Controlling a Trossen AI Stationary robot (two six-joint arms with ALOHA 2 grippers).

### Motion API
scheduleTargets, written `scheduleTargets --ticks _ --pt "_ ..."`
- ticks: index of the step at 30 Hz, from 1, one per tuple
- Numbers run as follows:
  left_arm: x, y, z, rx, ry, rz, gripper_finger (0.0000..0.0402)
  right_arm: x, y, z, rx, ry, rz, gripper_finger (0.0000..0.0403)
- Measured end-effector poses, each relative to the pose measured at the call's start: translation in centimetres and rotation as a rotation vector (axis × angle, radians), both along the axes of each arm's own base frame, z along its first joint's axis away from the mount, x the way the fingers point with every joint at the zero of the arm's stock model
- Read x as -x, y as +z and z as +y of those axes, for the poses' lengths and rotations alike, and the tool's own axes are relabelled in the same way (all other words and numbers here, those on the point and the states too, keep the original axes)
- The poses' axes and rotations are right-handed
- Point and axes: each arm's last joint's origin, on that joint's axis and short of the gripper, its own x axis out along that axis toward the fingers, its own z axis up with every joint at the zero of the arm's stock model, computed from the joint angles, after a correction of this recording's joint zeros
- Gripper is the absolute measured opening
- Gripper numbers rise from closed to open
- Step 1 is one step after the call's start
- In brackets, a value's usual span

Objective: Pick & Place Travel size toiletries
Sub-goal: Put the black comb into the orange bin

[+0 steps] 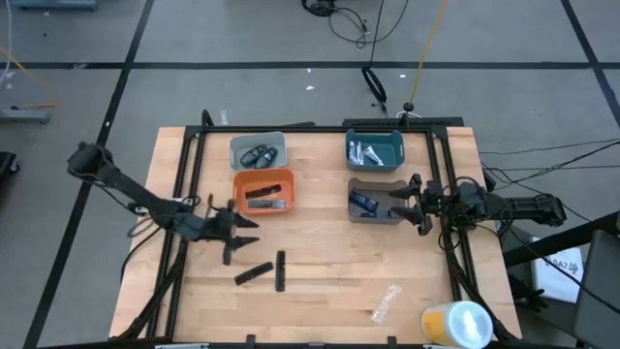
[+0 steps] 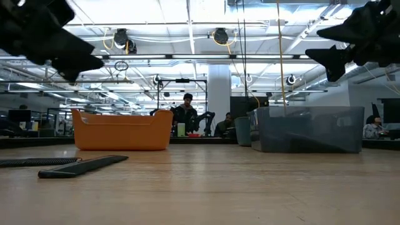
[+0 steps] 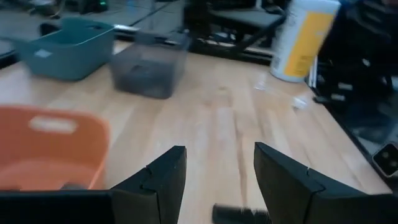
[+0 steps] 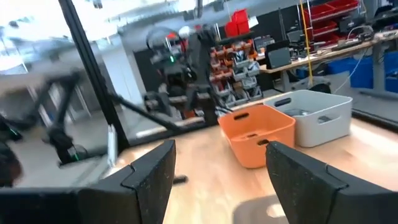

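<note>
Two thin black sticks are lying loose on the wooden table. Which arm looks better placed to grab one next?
Probably the left. Its open end effector hovers just beside the two thin black stick-shaped pieces. The right end effector, also open, hangs over the dark grey bin across the table.

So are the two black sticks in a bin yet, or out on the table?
Out. Both black sticks lie flat on the bare table, in front of the orange bin; the open left gripper hovers just beside them.
</note>
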Motion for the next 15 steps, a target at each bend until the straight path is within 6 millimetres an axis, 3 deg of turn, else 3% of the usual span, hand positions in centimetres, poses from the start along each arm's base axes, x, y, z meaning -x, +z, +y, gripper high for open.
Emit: scheduleTargets --ticks 6,15 --pt "3.2 -0.6 0.9 0.105 0.134 -0.077 0.0186 0.0 0.2 0.0 -0.081 0.011 -0.018 0.0238" --pt "4.4 -1.0 0.7 0.087 0.108 -0.107 0.0186 0.0 0.1 0.0 -0.078 0.01 -0.011 0.0238"
